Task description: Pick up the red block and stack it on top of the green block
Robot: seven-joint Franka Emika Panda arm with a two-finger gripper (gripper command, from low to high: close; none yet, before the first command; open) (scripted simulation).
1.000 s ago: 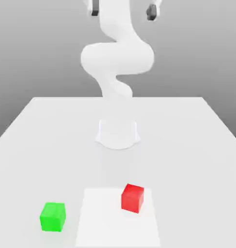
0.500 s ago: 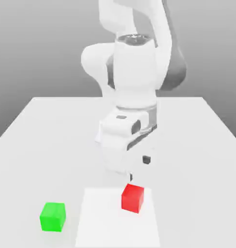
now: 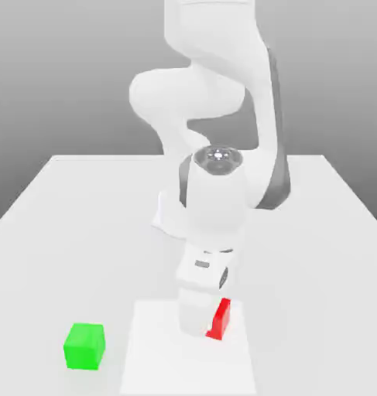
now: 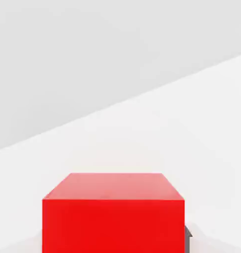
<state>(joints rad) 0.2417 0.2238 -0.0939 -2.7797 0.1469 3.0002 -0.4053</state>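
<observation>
Red block [image 3: 221, 319] sits under the arm's hand, green block [image 3: 84, 346] apart.

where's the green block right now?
The green block sits on the table near the front edge, toward the exterior view's left, apart from the red block, which lies to its right under the arm's hand.

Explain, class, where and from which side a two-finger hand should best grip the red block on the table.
Probably from straight above, fingers on two opposite vertical faces. The red block is a plain cube sitting flat on the table, its flat parallel sides suiting a pinch, with the green block well apart.
</observation>
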